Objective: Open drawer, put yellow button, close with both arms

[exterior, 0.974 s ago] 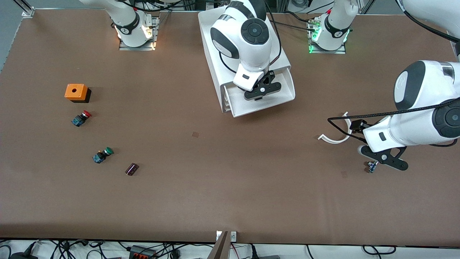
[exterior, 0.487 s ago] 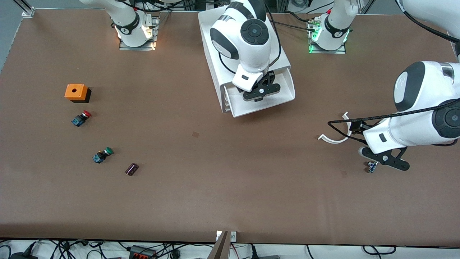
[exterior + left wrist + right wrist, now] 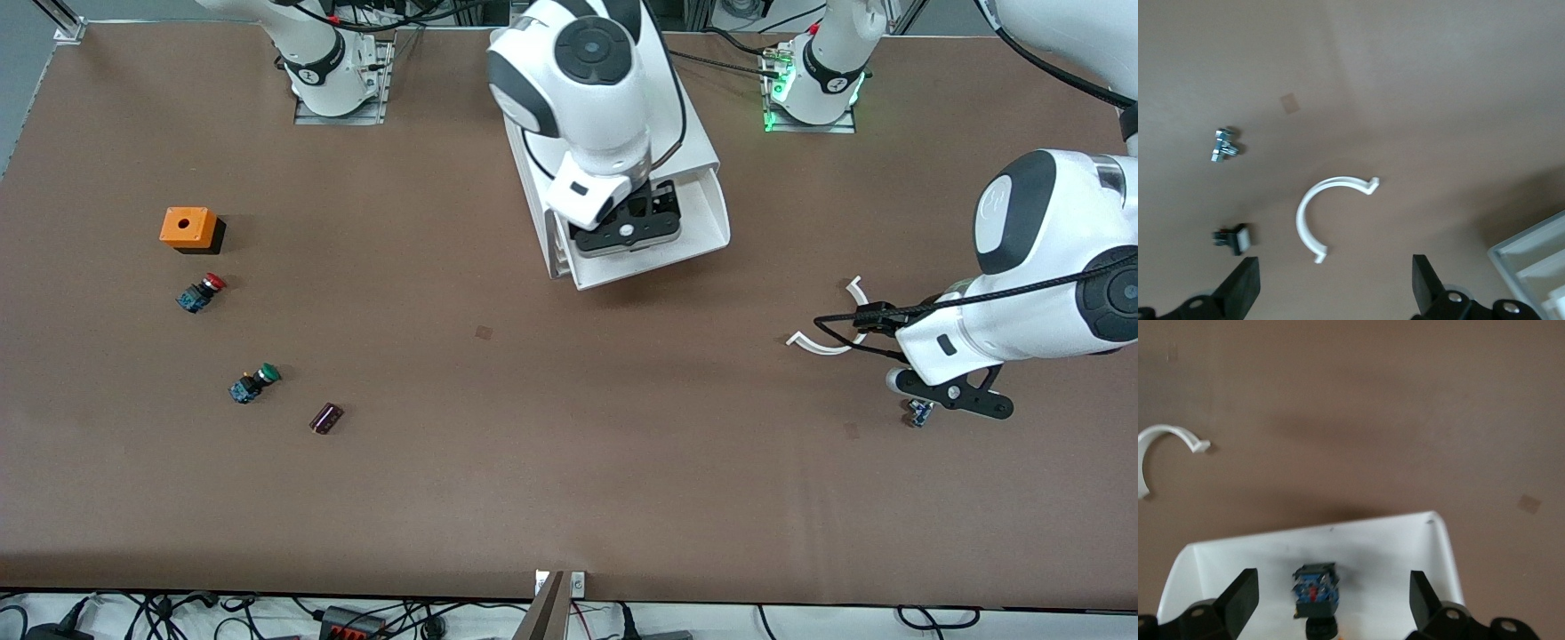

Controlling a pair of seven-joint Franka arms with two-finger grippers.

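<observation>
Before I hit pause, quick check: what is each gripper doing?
Left gripper: open, empty, over the table near the white clip.
Right gripper: open over the drawer, button released.

yellow button [image 3: 1315, 590] in drawer [image 3: 1405, 540]

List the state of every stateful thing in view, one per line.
drawer: pulled open.
yellow button: lying in the drawer, released.
right gripper: open, over the drawer.
left gripper: open, waiting over the white curved clip.
red button: on the table, lying on its side.
green button: on the table, lying on its side.
</observation>
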